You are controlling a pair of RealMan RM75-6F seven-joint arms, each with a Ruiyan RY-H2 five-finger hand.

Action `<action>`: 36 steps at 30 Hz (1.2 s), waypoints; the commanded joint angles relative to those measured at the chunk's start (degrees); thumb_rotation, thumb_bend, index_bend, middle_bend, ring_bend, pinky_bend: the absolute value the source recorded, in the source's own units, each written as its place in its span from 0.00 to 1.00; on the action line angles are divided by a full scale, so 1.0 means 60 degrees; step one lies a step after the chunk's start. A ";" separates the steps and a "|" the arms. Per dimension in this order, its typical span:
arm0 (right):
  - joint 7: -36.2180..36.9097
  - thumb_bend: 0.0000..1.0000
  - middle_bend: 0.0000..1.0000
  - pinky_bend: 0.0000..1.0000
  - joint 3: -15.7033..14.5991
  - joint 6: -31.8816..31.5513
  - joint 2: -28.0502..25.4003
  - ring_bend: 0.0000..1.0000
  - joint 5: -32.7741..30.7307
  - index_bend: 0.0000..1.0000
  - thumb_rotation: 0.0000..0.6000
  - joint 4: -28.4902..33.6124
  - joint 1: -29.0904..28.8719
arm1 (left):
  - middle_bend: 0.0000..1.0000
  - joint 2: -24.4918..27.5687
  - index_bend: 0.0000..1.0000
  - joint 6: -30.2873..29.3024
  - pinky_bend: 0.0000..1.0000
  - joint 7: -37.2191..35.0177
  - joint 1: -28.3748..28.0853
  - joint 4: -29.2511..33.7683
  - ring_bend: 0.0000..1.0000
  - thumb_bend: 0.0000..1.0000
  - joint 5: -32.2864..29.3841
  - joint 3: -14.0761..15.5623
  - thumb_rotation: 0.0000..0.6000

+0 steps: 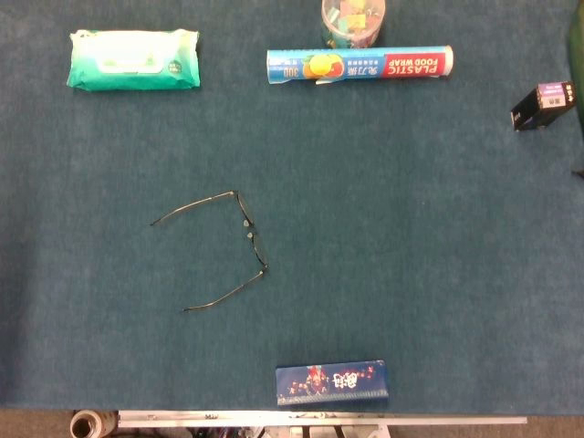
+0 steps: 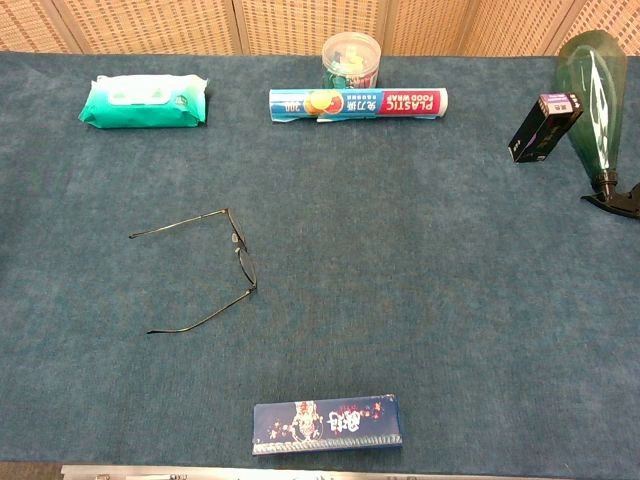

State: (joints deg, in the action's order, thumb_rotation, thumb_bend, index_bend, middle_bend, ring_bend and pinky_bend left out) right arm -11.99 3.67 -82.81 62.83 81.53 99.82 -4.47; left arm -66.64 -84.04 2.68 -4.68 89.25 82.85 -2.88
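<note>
Neither hand is seen in the head or chest view, so how the fingers stand cannot be told, nor which hand is nearer anything. A blue-green cloth (image 2: 450,300) is spread over the table. At its far edge a food wrap box (image 2: 358,103) is laid crosswise. Left of centre, spectacles (image 2: 243,262) are set down unfolded, the front running near to far and both temples pointing left.
</note>
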 commanded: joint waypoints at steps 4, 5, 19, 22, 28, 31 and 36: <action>0.0183 0.04 0.18 0.45 -0.0056 0.0026 0.0051 0.21 -0.0029 0.15 1.00 -0.0151 0.0055 | 0.19 0.0001 0.15 0.0209 0.39 0.0311 -0.0019 0.0114 0.26 0.06 -0.0124 0.0091 1.00; 0.0220 0.04 0.18 0.45 -0.0050 0.0029 0.0052 0.21 -0.0032 0.15 1.00 -0.0175 0.0055 | 0.19 0.0010 0.15 0.0178 0.39 0.0359 -0.0005 0.0168 0.26 0.06 -0.0111 0.0098 1.00; 0.0689 0.04 0.18 0.45 0.0123 -0.0059 0.0106 0.21 -0.0047 0.15 1.00 -0.0603 0.0025 | 0.19 -0.0216 0.15 0.0119 0.39 -0.0116 -0.0247 0.0270 0.26 0.06 0.0456 0.0070 1.00; 0.0756 0.04 0.18 0.45 0.0178 -0.0113 0.0166 0.21 -0.0032 0.15 1.00 -0.0694 0.0011 | 0.19 -0.0280 0.15 0.0145 0.39 -0.0643 -0.0411 0.0234 0.26 0.06 0.0808 0.0079 1.00; 0.0829 0.04 0.18 0.45 0.0224 -0.0272 0.0286 0.21 0.0060 0.15 1.00 -0.0748 0.0027 | 0.19 -0.0489 0.15 0.0460 0.37 -0.1265 -0.1010 0.0100 0.26 0.02 0.1689 0.0146 1.00; 0.0894 0.04 0.18 0.45 0.0233 -0.0334 0.0303 0.21 0.0037 0.15 1.00 -0.0782 0.0073 | 0.19 -0.0705 0.15 0.0710 0.37 -0.1189 -0.1331 0.0088 0.26 0.02 0.1856 0.0092 1.00; 0.0971 0.04 0.18 0.45 0.0276 -0.0385 0.0236 0.21 -0.0032 0.15 1.00 -0.0819 0.0118 | 0.19 -0.1089 0.15 0.1204 0.37 -0.1252 -0.1838 0.0143 0.26 0.02 0.1915 -0.0019 1.00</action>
State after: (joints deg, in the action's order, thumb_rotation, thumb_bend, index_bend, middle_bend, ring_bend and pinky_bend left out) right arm -6.27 5.23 -85.05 64.37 81.47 94.96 -3.81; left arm -72.31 -77.87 -4.54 -14.66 89.99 94.19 -2.63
